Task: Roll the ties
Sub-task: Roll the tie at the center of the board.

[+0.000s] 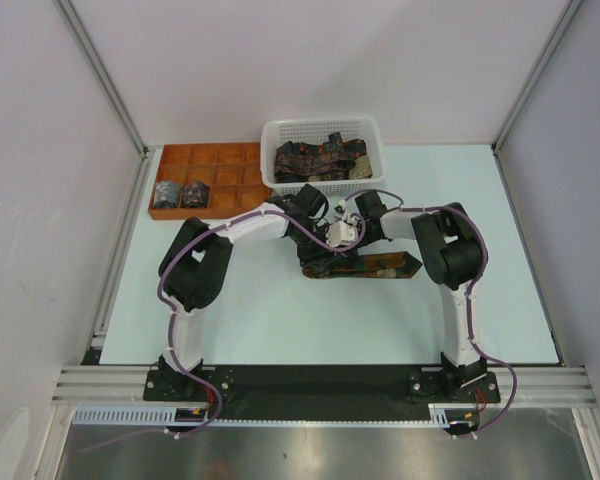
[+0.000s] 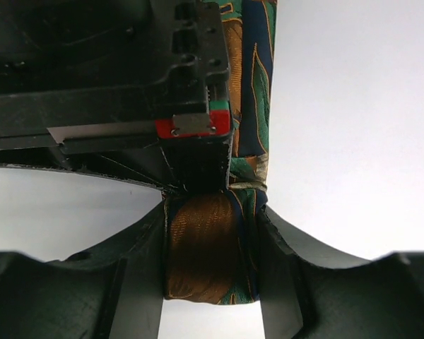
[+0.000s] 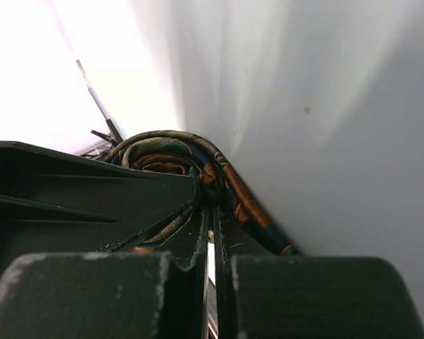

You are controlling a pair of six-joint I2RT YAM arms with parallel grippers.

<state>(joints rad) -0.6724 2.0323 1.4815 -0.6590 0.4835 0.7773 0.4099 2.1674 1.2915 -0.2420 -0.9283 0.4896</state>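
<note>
A dark patterned tie [image 1: 380,267] lies flat across the middle of the table, its pointed end to the right. Its left end is wound into a roll [image 2: 205,247]. My left gripper [image 2: 208,263] [image 1: 316,252] is shut on this roll, a finger pressing each side. My right gripper [image 3: 212,212] [image 1: 330,250] is shut, and the tie's coil [image 3: 166,159] wraps round its tips. One black finger of the right gripper [image 2: 198,106] shows above the roll in the left wrist view. More ties [image 1: 320,160] lie in the basket.
A white mesh basket [image 1: 270,130] stands at the back centre. Left of it is an orange-brown compartment tray [image 1: 220,155] with two rolled ties [image 1: 180,193] in its front cells. Grey walls and metal posts close in the table on three sides.
</note>
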